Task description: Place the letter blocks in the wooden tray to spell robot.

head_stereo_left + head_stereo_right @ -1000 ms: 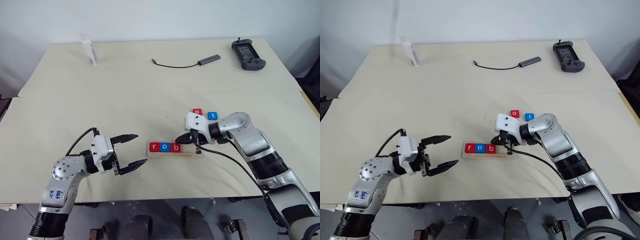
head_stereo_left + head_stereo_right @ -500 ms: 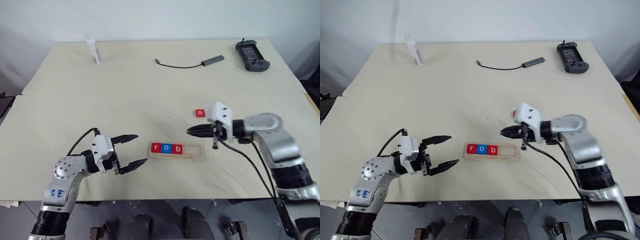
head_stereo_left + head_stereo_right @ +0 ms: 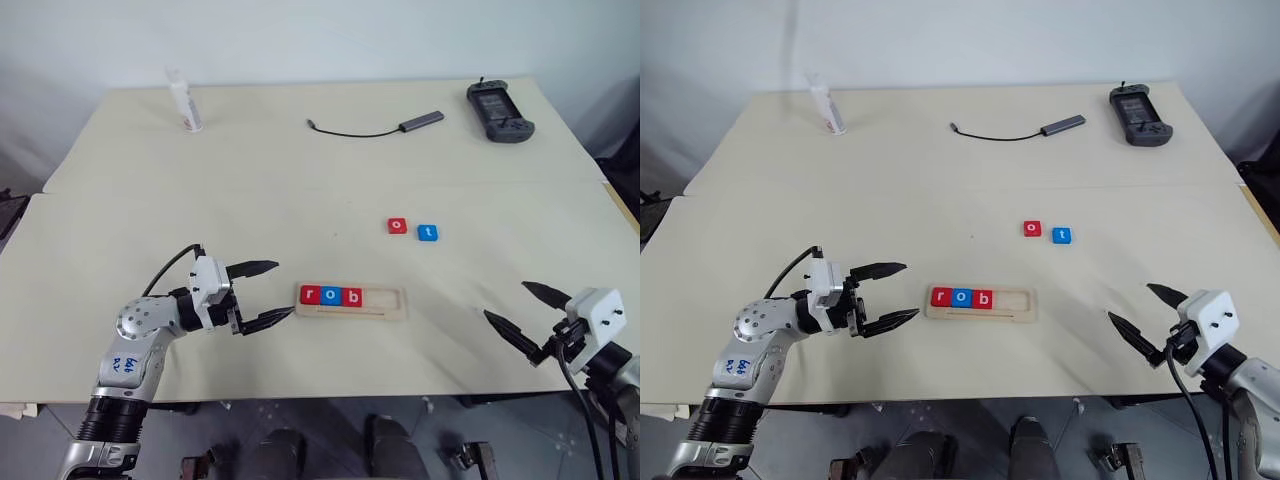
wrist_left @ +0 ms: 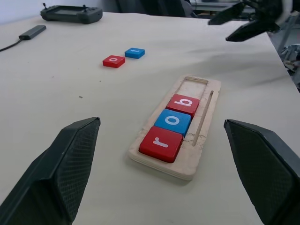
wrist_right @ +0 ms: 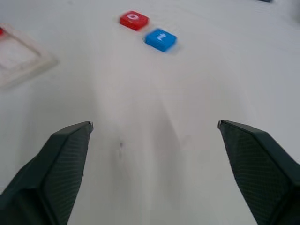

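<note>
wooden tray [image 3: 352,301] — just beside left gripper [image 3: 268,292], apart

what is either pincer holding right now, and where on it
Nothing. The left pincer is open beside the wooden tray, touching no block. The right pincer is open over bare table.
</note>
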